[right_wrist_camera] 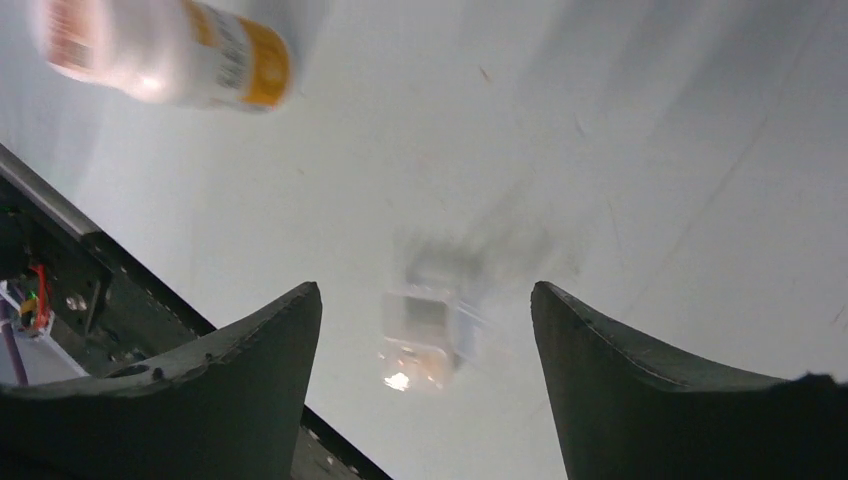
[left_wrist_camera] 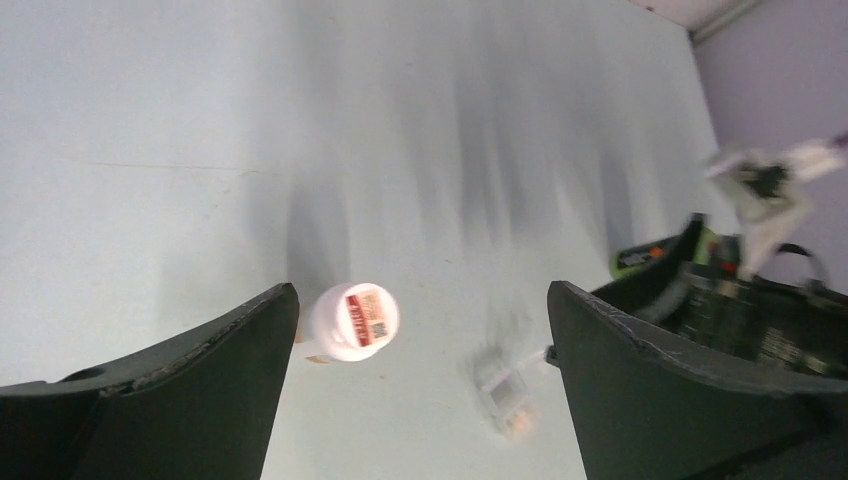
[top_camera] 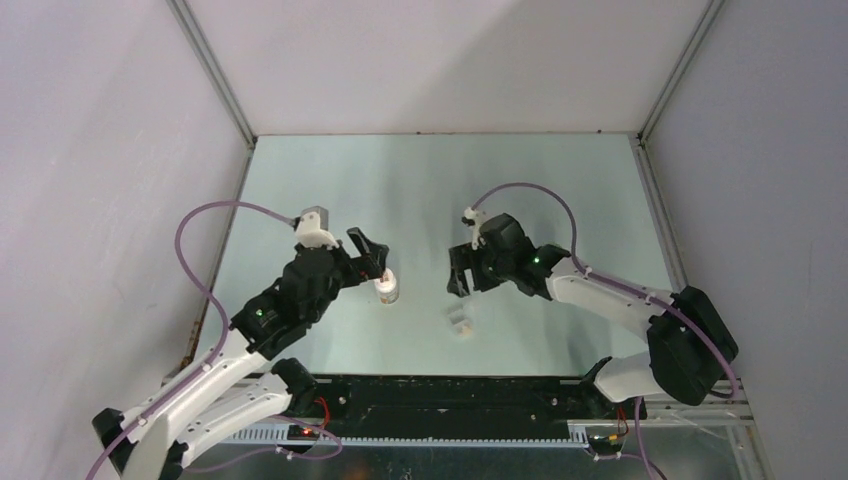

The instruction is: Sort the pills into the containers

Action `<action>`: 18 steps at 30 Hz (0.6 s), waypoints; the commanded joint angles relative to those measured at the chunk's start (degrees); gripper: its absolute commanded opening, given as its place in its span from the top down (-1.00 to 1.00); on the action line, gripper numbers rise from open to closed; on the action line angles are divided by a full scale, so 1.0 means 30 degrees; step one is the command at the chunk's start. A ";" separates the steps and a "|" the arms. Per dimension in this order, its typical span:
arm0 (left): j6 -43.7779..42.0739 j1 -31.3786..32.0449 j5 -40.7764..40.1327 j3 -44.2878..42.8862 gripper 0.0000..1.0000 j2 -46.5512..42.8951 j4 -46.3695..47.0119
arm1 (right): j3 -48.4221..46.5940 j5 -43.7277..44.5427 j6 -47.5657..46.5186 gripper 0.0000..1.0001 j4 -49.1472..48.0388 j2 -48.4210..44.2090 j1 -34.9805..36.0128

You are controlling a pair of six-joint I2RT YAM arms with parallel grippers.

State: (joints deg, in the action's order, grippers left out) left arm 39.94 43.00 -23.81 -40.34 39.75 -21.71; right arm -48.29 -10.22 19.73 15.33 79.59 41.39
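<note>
Eyes on the pill box (top_camera: 460, 322), the little translucent whitish piece lying flat on the table (top_camera: 420, 180), and everything lines up around it. The right gripper (top_camera: 461, 279) hangs just beyond the pill box, on its far side, not touching it. From the right wrist camera the right gripper (right_wrist_camera: 425, 290) has its two dark fingers (right_wrist_camera: 250, 380) spread wide with nothing pinched between them. The pill box (right_wrist_camera: 425, 335) shows on the table in the gap, blurred, with an orange glint at one end. It is too soft to count compartments or pick out single pills.

Left of the pill box and a touch farther back stands the bottle (top_camera: 388, 288), white and upright, with an orange band on its label. The left gripper (top_camera: 375, 257) is right at that bottle, well apart from the pill box. The left wrist camera shows the left gripper (left_wrist_camera: 420, 290) gaping fully, nothing clamped. The bottle (left_wrist_camera: 352, 322) sits just beside one finger (left_wrist_camera: 200, 390); whether it touches can't be told. The pill box (left_wrist_camera: 505, 385) lies in the open gap nearer the other finger. Beyond the pill box there, the right arm (left_wrist_camera: 740, 260) edges into view.
</note>
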 commanded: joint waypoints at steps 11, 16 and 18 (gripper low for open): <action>0.2220 -0.1032 -0.6380 0.0644 -0.99 -0.2320 -0.3917 | -0.8865 0.8238 -0.2454 -0.77 0.0433 0.5568 0.7317; 0.3268 -0.2082 -0.6477 0.1083 -0.99 -0.2990 -0.5044 | -1.0874 0.9373 -0.1804 -0.78 0.0733 0.8432 0.8103; 0.3678 -0.2578 -0.6392 0.1401 -0.99 -0.3265 -0.5228 | -1.1195 0.9652 -0.1383 -0.78 0.0655 0.9096 0.8153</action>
State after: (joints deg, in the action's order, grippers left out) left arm 46.74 37.74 -40.40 -37.65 31.62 -35.00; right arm -77.65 13.39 13.98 16.62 104.57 65.23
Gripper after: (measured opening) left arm 0.994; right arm 0.887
